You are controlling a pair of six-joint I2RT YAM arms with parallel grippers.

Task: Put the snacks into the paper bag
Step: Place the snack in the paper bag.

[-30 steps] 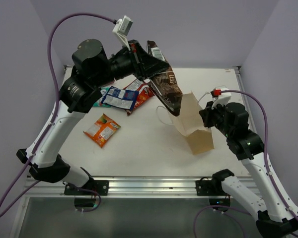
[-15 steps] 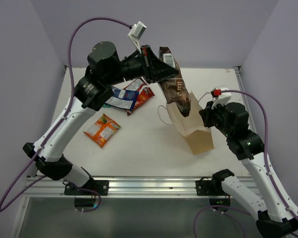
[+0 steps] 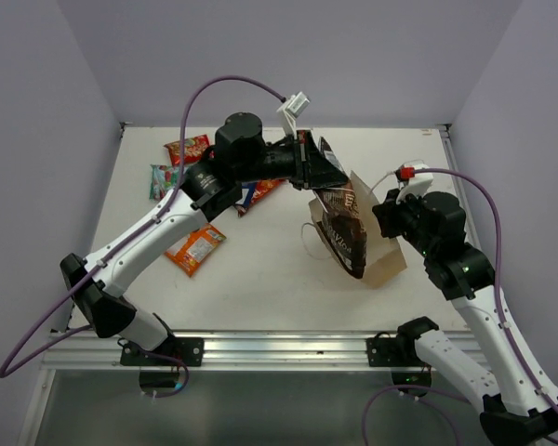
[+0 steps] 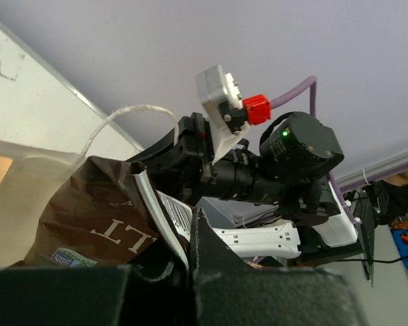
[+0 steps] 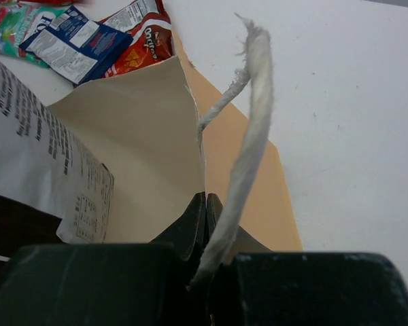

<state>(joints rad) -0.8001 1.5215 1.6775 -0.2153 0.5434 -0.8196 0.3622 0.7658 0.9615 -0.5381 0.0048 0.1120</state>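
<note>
Brown packet (image 3: 346, 237) in paper bag (image 3: 387, 266) mouth — left jaws clamped on it, right jaws pinching bag rim

Left pincer (image 4: 190, 261) clamps brown packet (image 4: 95, 231) beside paper bag (image 4: 27, 204) wall.

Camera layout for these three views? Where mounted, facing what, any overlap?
Top external: above, behind the bases, facing down onto table; both arms show.
Left wrist: on left pincer, looking past brown packet at right arm; own fingers at bottom.
Right wrist: on right pincer, facing into paper bag; own fingers at bottom.
Shared: all see packet, bag.
</note>
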